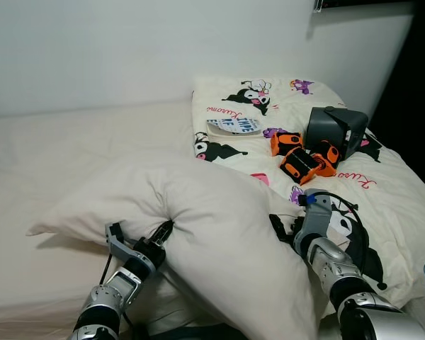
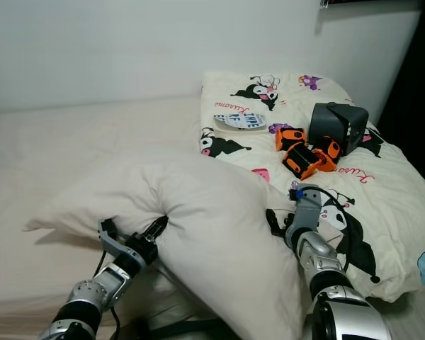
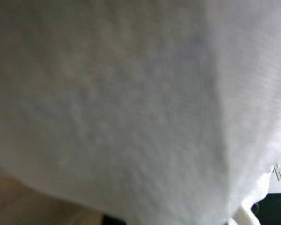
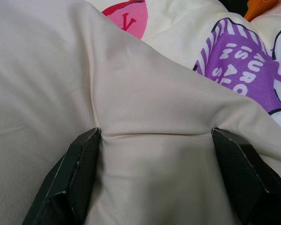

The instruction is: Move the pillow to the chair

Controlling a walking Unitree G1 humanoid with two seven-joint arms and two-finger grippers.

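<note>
A large plain cream pillow (image 1: 219, 227) lies across the bed in front of me, its near part bulging up between my two arms. My left gripper (image 1: 161, 235) is pushed into a deep pucker on the pillow's left side and is shut on the fabric; one black finger (image 1: 165, 229) shows against it. In the left wrist view, blurred pillow cloth (image 3: 131, 108) sits right against the camera. My right gripper (image 4: 157, 178) is open against the pillow's right edge, with creased fabric between its two black fingers (image 4: 75, 173).
A cartoon-print quilt (image 1: 389, 198) covers the bed's right half. On it lie a grey headset (image 1: 336, 129), orange-and-black gadgets (image 1: 301, 157) and a flat packet (image 1: 234, 126). A white wall (image 1: 127, 49) runs behind, with a dark gap (image 1: 421, 106) at far right.
</note>
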